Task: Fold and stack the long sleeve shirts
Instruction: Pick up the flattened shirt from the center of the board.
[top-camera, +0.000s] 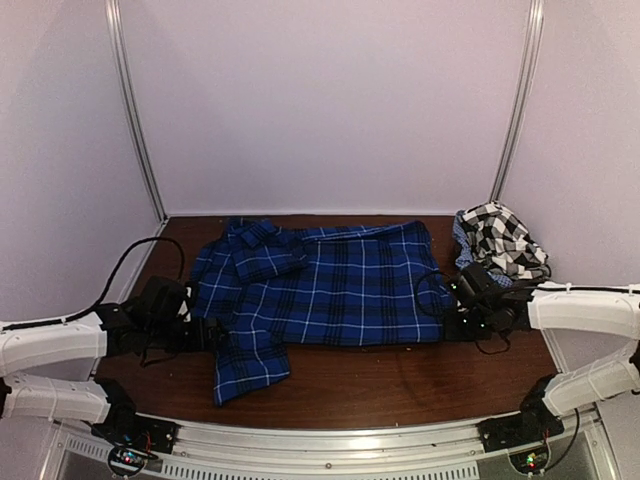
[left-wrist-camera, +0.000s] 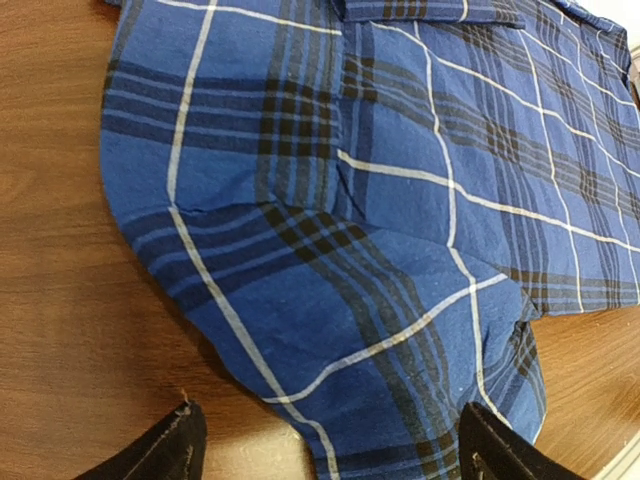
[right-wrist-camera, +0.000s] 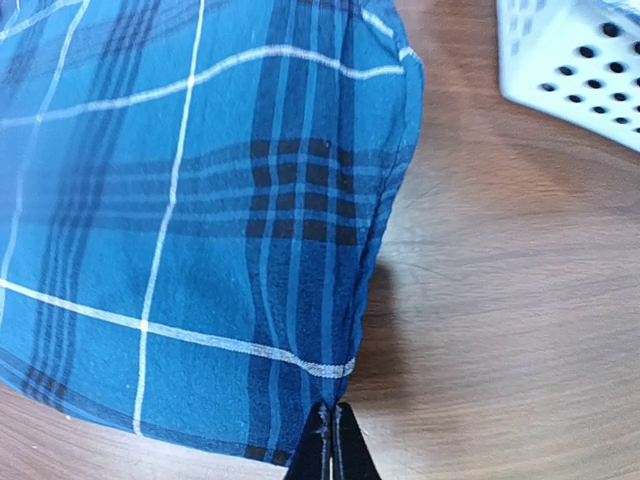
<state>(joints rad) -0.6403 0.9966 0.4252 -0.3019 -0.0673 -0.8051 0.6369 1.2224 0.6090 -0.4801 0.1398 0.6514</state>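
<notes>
Now at the blue plaid shirt, spread flat mid-frame.
My right pincer is pressed together at its right edge, my left pincer spread over its lower-left corner; the checked shirt sits bunched upper right.

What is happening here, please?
A blue plaid shirt lies spread on the table, not yet folded. The right gripper is shut at the shirt's right edge and seems to pinch the hem. The left gripper hangs open over the shirt's left side. A black-and-white checked shirt lies crumpled at the far right.
</notes>
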